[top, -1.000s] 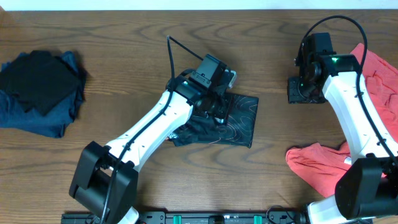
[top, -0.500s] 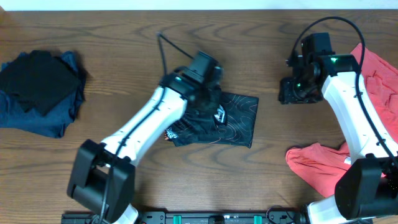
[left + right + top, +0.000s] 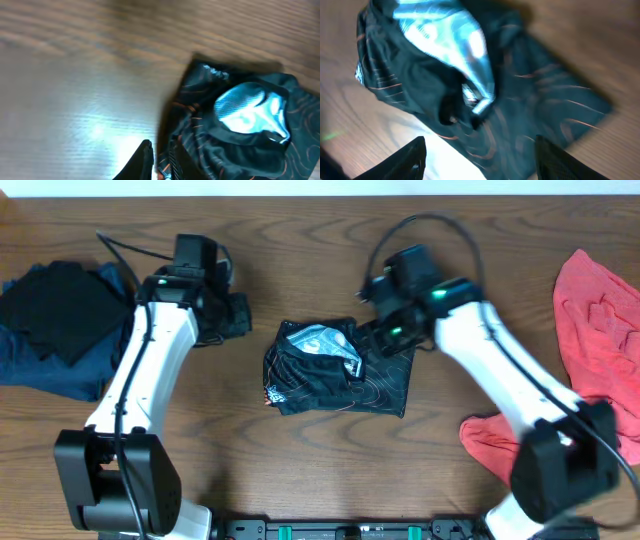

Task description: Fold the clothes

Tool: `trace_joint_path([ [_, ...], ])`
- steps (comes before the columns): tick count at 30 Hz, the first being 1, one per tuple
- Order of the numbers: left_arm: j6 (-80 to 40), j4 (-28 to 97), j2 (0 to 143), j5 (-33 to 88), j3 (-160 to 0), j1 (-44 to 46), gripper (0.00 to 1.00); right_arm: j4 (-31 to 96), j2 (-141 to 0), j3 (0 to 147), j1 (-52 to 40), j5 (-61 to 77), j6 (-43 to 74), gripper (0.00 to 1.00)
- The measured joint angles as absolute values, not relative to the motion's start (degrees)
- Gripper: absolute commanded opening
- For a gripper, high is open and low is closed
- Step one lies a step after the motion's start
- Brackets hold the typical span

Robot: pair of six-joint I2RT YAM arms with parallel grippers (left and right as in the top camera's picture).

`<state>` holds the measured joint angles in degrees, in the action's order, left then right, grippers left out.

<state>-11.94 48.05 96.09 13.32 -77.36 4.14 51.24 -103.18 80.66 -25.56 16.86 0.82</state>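
The black jersey (image 3: 340,375) with thin orange lines lies bunched in a rough fold at mid-table, a pale shiny patch (image 3: 322,345) on top. It fills the right wrist view (image 3: 470,75) and sits to the right in the left wrist view (image 3: 240,125). My right gripper (image 3: 388,328) hovers over its upper right part, open (image 3: 480,145), with nothing between the fingers. My left gripper (image 3: 232,315) is off to the jersey's left over bare wood, its jaws narrow and empty; two dark fingers show. A coral-red shirt (image 3: 605,310) lies at the right edge.
A pile of dark blue and black clothes (image 3: 60,320) sits at the far left. A second red bundle (image 3: 510,445) lies at the front right, under the right arm. The right arm spans from front right to the jersey.
My left gripper let go of the jersey and drew back to the upper left. My right arm swung left from the table's right side to over the jersey, jaws widening.
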Motion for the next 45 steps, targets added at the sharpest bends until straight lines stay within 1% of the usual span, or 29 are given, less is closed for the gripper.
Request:
trace_joint_path([
  [2, -11.94, 48.58, 96.09, 13.32, -77.36, 3.55, 0.15, 49.56, -106.59, 80.66, -27.42, 17.56, 1.28, 0.65],
  [5, -11.92, 48.84, 96.09, 13.32, -77.36, 3.38, 0.15, 47.20, -111.53, 80.66, -29.74, 19.25, 2.07, 0.60],
  [6, -11.92, 48.88, 96.09, 13.32, -77.36, 3.38, 0.15, 46.48, -112.90, 80.66, -30.50, 19.75, 2.28, 0.57],
  [7, -11.92, 48.88, 96.09, 13.32, -77.36, 3.42, 0.15, 45.84, -114.02, 80.66, -31.18, 20.08, 2.57, 0.50],
  [8, -11.92, 48.90, 96.09, 13.32, -77.36, 3.42, 0.15, 45.32, -114.72, 80.64, -31.73, 20.27, 2.74, 0.39],
  [10, -11.94, 48.99, 96.09, 13.32, -77.36, 3.42, 0.15, 44.53, -115.68, 80.62, -32.80, 20.88, 3.68, 0.13],
  [12, -11.92, 49.06, 96.09, 13.32, -77.36, 3.42, 0.15, 44.51, -115.77, 80.62, -33.23, 21.12, 4.29, 0.02],
  [13, -11.92, 49.06, 96.09, 13.32, -77.36, 3.42, 0.15, 44.62, -115.72, 80.62, -33.26, 21.19, 4.78, 0.01],
  [19, -11.92, 49.08, 96.09, 13.34, -77.36, 3.42, 0.15, 48.38, -112.90, 80.62, -32.16, 19.38, 5.98, 0.01],
  [25, -11.94, 49.08, 96.09, 13.34, -77.36, 3.42, 0.15, 58.87, -102.96, 80.66, -27.70, 7.35, 9.85, 0.01],
  [30, -11.92, 49.17, 96.09, 13.32, -77.36, 3.42, 0.16, 66.81, -101.12, 80.42, -21.85, 0.38, 11.33, 0.03],
  [31, -11.92, 49.17, 96.09, 13.32, -77.36, 3.42, 0.16, 67.42, -101.21, 80.12, -21.19, -0.10, 11.44, 0.04],
  [32, -11.92, 49.21, 96.09, 13.32, -77.36, 3.42, 0.16, 68.03, -101.21, 79.40, -20.36, -0.84, 11.60, 0.08],
  [33, -11.92, 49.25, 96.09, 13.32, -77.36, 3.42, 0.16, 68.38, -101.21, 78.70, -19.92, -1.19, 11.73, 0.16],
  [34, -11.92, 49.30, 96.09, 13.32, -77.36, 3.42, 0.16, 68.55, -101.21, 78.17, -19.70, -1.34, 12.03, 0.27],
  [35, -11.92, 49.36, 96.09, 13.32, -77.36, 3.42, 0.16, 68.60, -101.21, 77.30, -19.59, -1.32, 12.08, 0.36],
  [36, -11.92, 49.41, 96.09, 13.32, -77.36, 3.42, 0.16, 68.71, -101.23, 76.69, -19.62, -1.28, 12.38, 0.38],
  [42, -11.92, 49.84, 96.09, 13.34, -77.36, 3.42, 0.16, 69.45, -101.30, 75.16, -19.68, -1.17, 12.40, 0.37],
  [45, -11.86, 49.98, 96.09, 13.43, -77.36, 3.42, 0.16, 67.66, -101.30, 75.13, -19.68, -1.30, 12.27, 0.39],
])
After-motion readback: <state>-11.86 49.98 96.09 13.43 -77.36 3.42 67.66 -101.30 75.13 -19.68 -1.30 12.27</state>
